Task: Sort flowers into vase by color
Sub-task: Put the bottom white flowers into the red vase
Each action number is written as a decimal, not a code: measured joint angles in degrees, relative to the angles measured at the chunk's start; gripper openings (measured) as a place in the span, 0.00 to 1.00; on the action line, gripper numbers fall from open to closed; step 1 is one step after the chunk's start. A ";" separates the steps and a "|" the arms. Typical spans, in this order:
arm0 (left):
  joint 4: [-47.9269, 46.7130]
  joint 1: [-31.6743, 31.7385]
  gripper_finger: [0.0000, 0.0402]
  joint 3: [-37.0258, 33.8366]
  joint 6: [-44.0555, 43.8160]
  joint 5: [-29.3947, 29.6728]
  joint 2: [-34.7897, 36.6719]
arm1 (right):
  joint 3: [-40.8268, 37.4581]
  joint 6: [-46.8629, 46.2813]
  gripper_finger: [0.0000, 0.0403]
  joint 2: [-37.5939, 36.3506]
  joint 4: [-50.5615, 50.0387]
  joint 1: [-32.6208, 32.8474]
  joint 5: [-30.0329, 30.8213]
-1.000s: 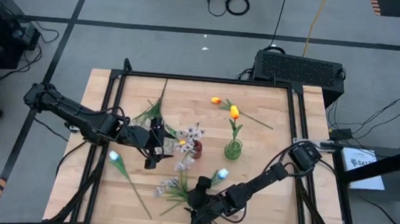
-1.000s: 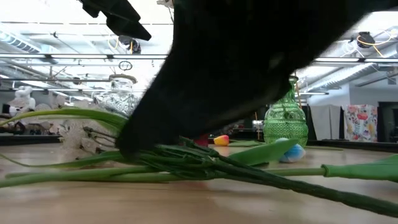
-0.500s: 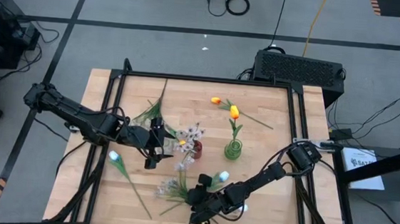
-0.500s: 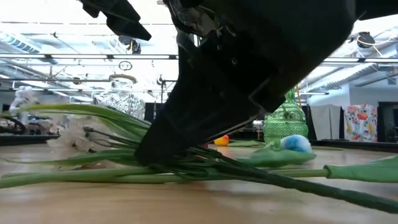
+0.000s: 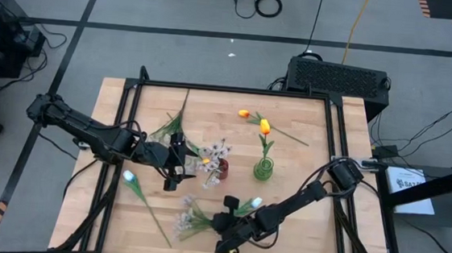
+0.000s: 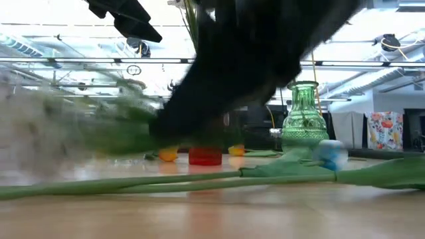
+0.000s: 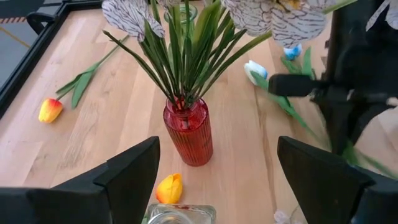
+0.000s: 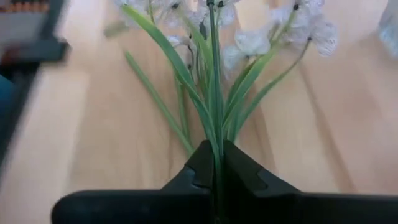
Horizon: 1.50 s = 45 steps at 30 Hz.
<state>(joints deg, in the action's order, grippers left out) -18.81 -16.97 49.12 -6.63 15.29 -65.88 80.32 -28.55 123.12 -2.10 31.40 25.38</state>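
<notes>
My right gripper [image 5: 220, 223] is shut on a spray of pale blossoms [image 5: 186, 219] near the table's front edge. My left gripper [image 5: 176, 169] hovers open left of the red vase [image 7: 189, 134], which holds another pale spray [image 5: 220, 150]. The green vase [image 5: 264, 171] holds an orange tulip [image 5: 265, 127]. A second orange tulip [image 5: 244, 113] lies at the far side, and a third [image 7: 169, 188] lies by a clear vase [image 7: 180, 214]. One pale-blue tulip [image 5: 129, 177] lies at the left. Another [image 5: 255, 202] lies beside my right arm. My right gripper pinches the spray's bunched green stems [image 8: 214, 155] between its two fingers, at the end away from the blossoms [image 8: 249, 37]. The fingers slant down and point along the stems. In the low view the spray [image 6: 99, 119] hangs off the table.
A long green tulip stem [image 6: 166, 182] lies flat on the table under the lifted spray. A loose leafy stem [image 5: 174, 122] lies at the far left. The vases stand clustered at the table's middle. Black rails frame the wooden top [image 5: 299, 229].
My right gripper has shut on the spray's stems. The spray, which lay across the tulip stem on the table, has come up off it and shifted a little toward the table's left edge. The pale-blue tulip beside my right arm stays on the table.
</notes>
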 joint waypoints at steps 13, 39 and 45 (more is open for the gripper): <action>9.16 -0.10 0.83 0.00 1.01 5.25 4.24 | 0.02 2.99 0.01 -13.39 -9.98 0.98 -1.37; 17.17 -10.08 0.83 0.02 4.59 12.11 11.05 | -4.41 31.38 0.01 -49.30 -5.77 21.37 20.66; 24.68 -15.01 0.83 0.02 11.75 11.45 9.98 | -16.71 38.86 0.01 -50.30 16.20 21.09 25.20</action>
<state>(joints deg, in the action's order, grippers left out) 5.87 -31.99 49.15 5.12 26.74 -55.89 63.61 10.31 72.82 14.10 52.49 50.58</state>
